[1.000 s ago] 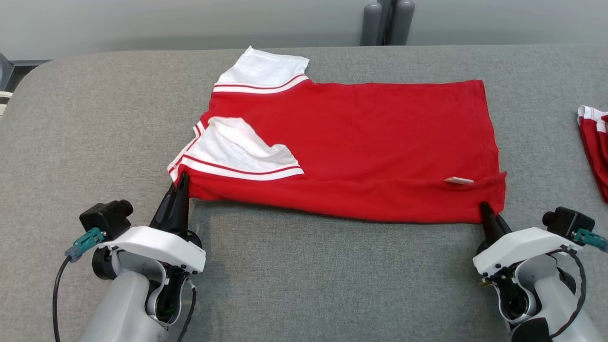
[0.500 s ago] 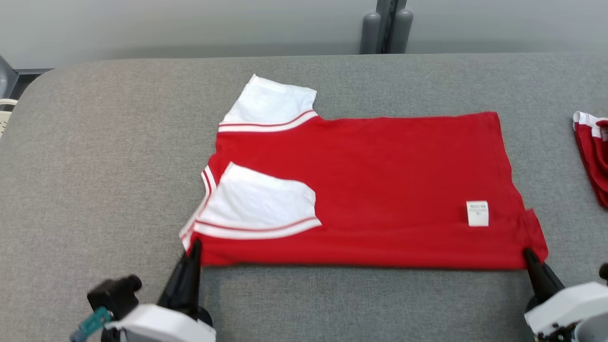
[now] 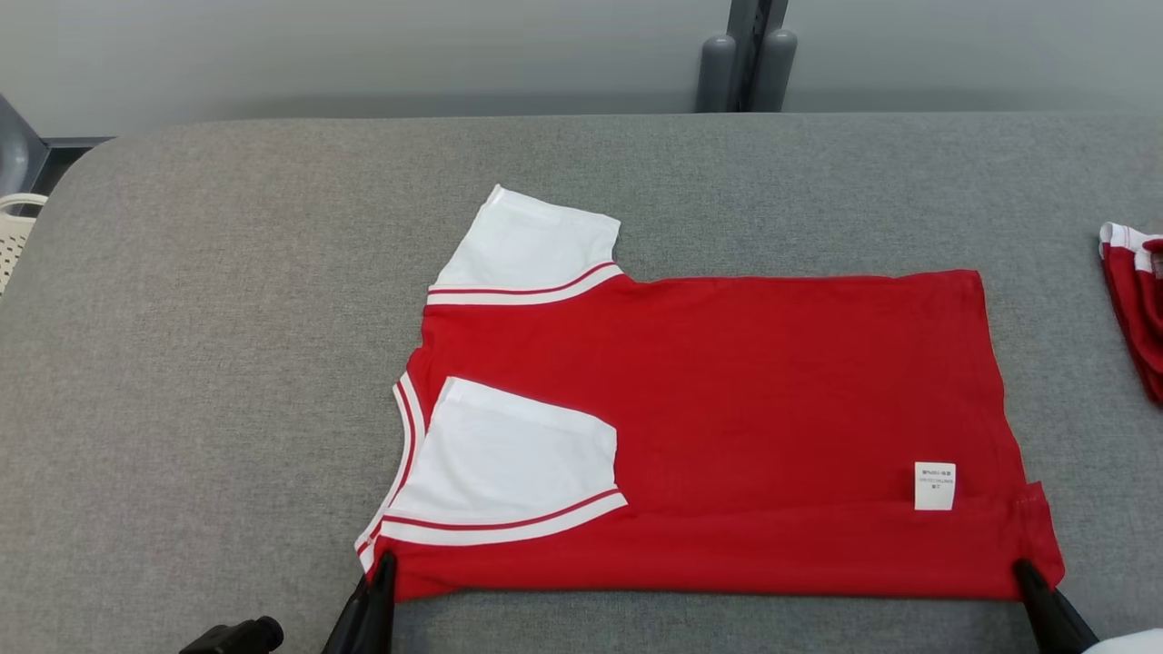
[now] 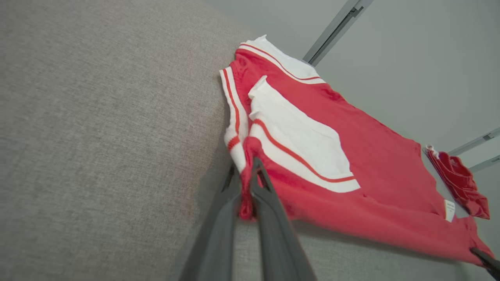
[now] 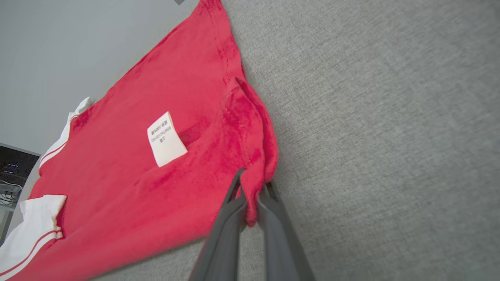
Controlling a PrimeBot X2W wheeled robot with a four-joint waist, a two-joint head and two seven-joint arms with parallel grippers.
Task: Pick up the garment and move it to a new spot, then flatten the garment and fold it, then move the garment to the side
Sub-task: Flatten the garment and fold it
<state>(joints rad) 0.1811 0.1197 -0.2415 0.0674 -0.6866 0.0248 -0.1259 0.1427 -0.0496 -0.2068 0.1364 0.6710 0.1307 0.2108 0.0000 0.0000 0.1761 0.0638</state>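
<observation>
- The left gripper's (image 4: pixel 246 168) two long dark fingers (image 4: pixel 218 234) are pressed together on a bunched red-and-white corner at the collar end of the red short-sleeved shirt with white, red-striped sleeves (image 3: pixel 772 391). Cloth is squeezed between them.
- The right gripper (image 5: pixel 252 187) pinches the hem corner the same way, with a fold of red fabric caught between its closed fingers.
- Both pinched corners sit on the shirt's near edge, which runs in a nearly straight line from one gripper to the other in the head view.
- The shirt lies flat on the grey fabric-covered table (image 3: pixel 227 318), folded lengthwise.
- The near white sleeve (image 3: pixel 518 454) is turned in on top of the red body, and the far white sleeve (image 3: pixel 536 241) juts out past the far edge.
- A small white care label (image 3: pixel 935 486) lies on the red cloth near the hem, close to the right gripper's corner, where the hem is slightly doubled over.
- To the left of the shirt, bare grey cloth stretches as far as the table's rounded corner.
- Beyond the far edge, a wide bare band reaches the back of the table.
- To the right, a narrower bare strip separates the hem from a second crumpled red garment with white trim (image 3: pixel 1136 300) at the table's right side.
- A grey upright post (image 3: pixel 747 59) stands behind the table.
- A white perforated basket (image 3: pixel 14 236) sits off the table's left end.
</observation>
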